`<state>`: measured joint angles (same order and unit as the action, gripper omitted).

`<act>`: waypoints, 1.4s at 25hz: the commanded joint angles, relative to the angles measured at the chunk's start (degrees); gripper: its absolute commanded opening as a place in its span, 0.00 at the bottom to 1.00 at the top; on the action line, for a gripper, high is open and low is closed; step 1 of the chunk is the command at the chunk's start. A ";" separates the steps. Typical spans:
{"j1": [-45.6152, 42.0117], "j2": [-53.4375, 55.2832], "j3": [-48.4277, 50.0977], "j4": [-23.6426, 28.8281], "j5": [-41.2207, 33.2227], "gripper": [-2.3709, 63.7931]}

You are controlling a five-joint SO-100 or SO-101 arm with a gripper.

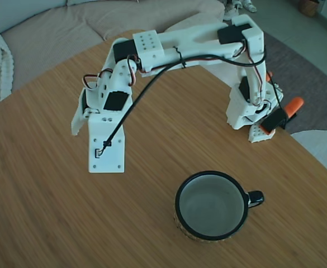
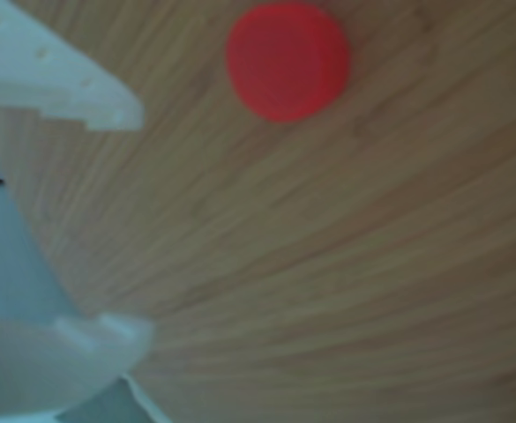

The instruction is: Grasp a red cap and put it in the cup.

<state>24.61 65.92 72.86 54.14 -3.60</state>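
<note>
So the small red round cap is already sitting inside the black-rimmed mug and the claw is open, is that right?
Not quite. The black-rimmed mug is empty in the fixed view; the small red round cap lies on the wooden table in the other view, ahead of the claw. The claw is open, as you said.

Bright red cap [image 2: 287, 60] on the warm, streaky wood grain of the table [image 1: 40, 212], white fingers [image 2: 59, 88] in the other view. In the fixed view the arm [image 1: 197, 44] is white with black motors and a black cable, orange clamps [image 1: 283, 111] at the table's right edge. The cup [image 1: 212, 205] has a black rim and handle, pale grey inside, a yellowish patterned band at its base.
</note>
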 commanded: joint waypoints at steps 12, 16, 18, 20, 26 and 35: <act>-1.85 1.93 -3.43 8.00 -7.29 0.54; -1.93 1.93 -3.52 11.07 -10.72 0.54; -1.93 1.93 -3.52 11.43 -11.60 0.54; -1.93 1.76 -3.52 12.39 -12.66 0.54; -2.20 1.05 -4.66 15.03 -13.18 0.54; -6.50 0.53 -4.57 15.82 -12.57 0.54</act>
<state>18.54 65.92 71.28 70.31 -16.52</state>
